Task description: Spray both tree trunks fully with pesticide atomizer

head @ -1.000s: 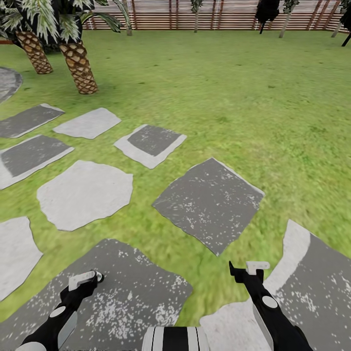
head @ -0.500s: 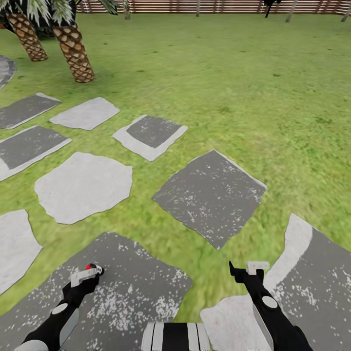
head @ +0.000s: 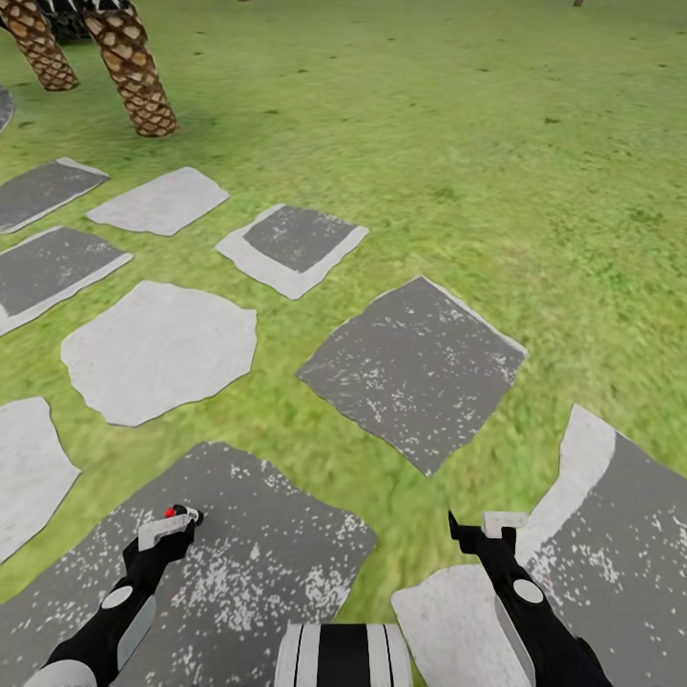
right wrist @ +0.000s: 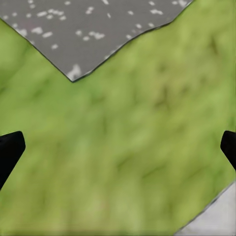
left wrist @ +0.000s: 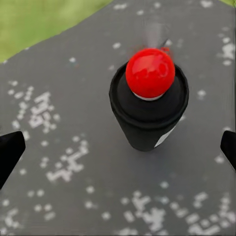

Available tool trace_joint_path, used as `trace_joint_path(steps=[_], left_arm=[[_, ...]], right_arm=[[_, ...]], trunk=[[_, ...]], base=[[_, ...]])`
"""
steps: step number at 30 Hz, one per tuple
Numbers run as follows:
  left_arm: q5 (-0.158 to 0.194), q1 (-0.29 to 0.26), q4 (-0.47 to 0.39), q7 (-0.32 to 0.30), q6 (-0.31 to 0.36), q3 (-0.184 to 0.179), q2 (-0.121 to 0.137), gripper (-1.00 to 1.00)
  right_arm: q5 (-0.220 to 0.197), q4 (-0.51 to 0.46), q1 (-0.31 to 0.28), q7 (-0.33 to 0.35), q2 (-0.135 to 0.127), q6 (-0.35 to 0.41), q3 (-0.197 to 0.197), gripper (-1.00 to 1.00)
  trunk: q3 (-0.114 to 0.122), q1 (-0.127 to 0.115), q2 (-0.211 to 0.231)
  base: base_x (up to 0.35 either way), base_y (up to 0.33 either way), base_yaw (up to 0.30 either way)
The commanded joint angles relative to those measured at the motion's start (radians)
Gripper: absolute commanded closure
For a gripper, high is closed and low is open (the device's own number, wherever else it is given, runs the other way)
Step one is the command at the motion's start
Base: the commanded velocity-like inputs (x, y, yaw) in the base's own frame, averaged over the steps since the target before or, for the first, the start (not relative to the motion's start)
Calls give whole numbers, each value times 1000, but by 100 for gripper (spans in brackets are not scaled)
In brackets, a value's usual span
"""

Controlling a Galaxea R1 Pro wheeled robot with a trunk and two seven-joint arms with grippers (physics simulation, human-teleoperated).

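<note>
Atomizer [left wrist: 149, 105] stands centre frame on grey slab [left wrist: 73, 196]; left gripper [left wrist: 118, 147] spread wide, empty. Looks rigid, light, smooth; grip black body below red cap. Right gripper [right wrist: 118, 147] also spread, empty.

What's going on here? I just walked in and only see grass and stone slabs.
A two-armed robot is reaching for a pesticide atomizer, a black can with a red cap, standing on a dark paving slab. Its left gripper is open, fingers wide either side, not touching. The right gripper hangs open over grass.
</note>
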Motion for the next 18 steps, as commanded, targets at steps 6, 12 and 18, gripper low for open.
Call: trace_joint_path(steps=[6, 12, 18], left_arm=[[7, -1, -20, 1, -17, -2, -2, -100], [7, 0, -27, 1, -19, -2, -2, -100], [6, 1, -27, 1, -19, -2, -2, -100]], right_arm=[[4, 2, 0, 1, 0, -3, -2, -100], [4, 2, 0, 1, 0, -4, -1, -100], [4, 4, 0, 1, 0, -4, -2, -100]], trunk=[[-21, 2, -1], [-54, 4, -3], [-87, 7, -4]], base=[[0, 0, 0], [0, 0, 0], [0, 0, 0]])
